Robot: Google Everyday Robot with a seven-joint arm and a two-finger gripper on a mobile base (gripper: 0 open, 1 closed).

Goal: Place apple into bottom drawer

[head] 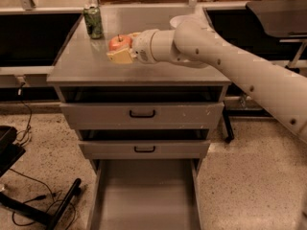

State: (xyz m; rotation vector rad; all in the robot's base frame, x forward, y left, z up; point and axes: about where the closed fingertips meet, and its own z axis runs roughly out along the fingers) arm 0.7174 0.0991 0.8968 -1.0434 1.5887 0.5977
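The apple (119, 42), red-orange with a short stem, is above the top of the grey cabinet (81, 68), left of centre. My gripper (125, 46) reaches in from the right and is closed around the apple, with one yellowish finger (120, 57) in front of it and the other behind. The apple is held just above the cabinet top. The bottom drawer (144, 195) is pulled out below the two upper drawers, and its flat floor holds nothing.
A green can (93, 21) stands at the back left of the cabinet top. A white bowl (178, 20) shows partly behind my arm. The two upper drawers (142, 114) are slightly ajar. Cables and a black stand (43, 205) lie on the floor to the left.
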